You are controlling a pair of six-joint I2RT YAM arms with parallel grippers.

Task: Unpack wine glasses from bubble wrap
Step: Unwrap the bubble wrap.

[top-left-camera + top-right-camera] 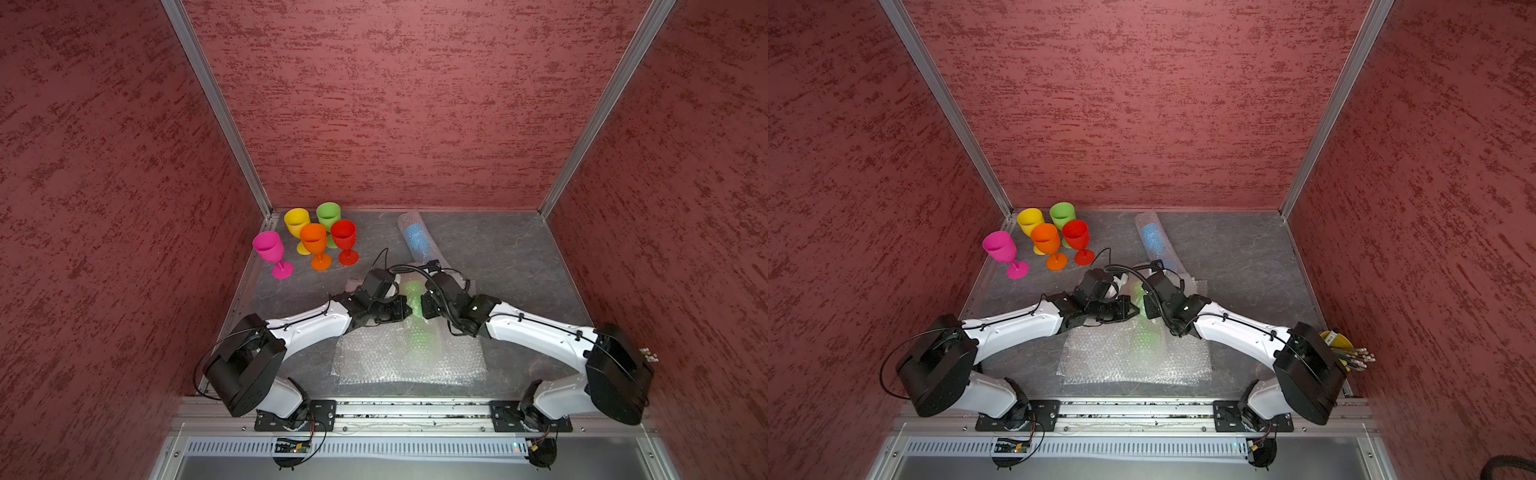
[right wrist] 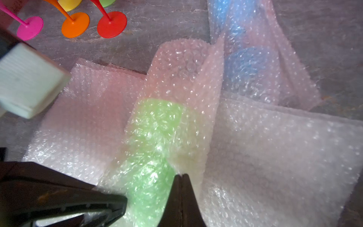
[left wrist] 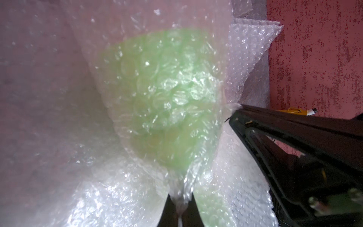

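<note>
Left fingers and right fingers are each pinching the wrap around the near green glass; the next move is calling for pulling it open.

Behind the left claw and right claw, black joints met white arm shells laced with thin black cables.

Bubble wrap: clear glossy plastic, bubbled. Wine glasses: smooth opaque plastic. Table: grey, marbled, matt. Walls around table: rough red texture; corner posts brushed metal
</note>
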